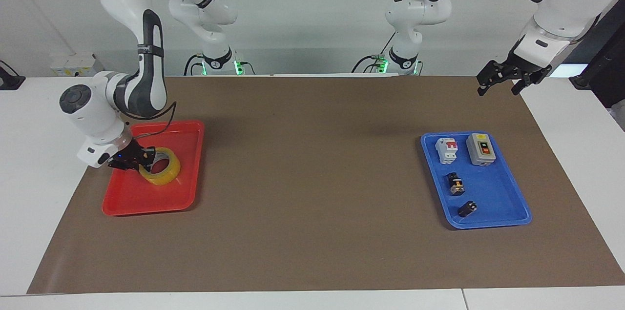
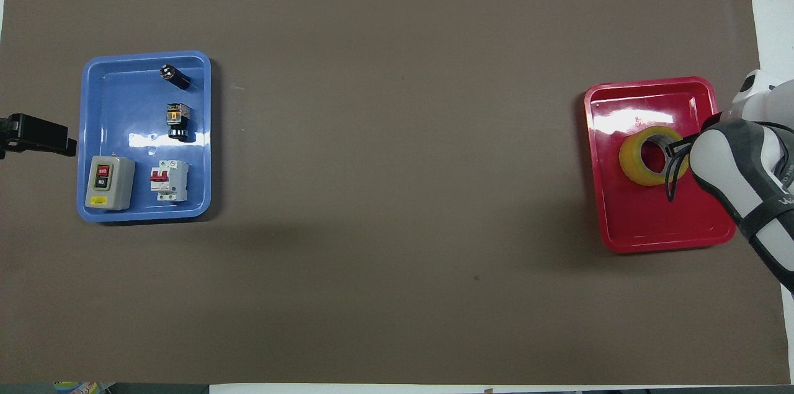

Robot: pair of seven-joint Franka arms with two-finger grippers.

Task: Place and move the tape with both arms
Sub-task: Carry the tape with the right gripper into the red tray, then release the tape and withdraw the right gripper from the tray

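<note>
My right jaws (image 1: 144, 157) clamp the tape (image 1: 161, 167) in the red tray (image 1: 146, 200); left jaws (image 1: 505, 76) wait, spread apart.

You have a brown paper mat (image 1: 312, 178) across the frame's middle. On it, at the facing view's right: one blue plastic tray (image 1: 508, 202) holding a white circuit breaker (image 1: 446, 150), a grey switch box (image 1: 481, 149) and two small black parts (image 1: 455, 184). At left: one red plastic tray (image 1: 141, 197).
</note>
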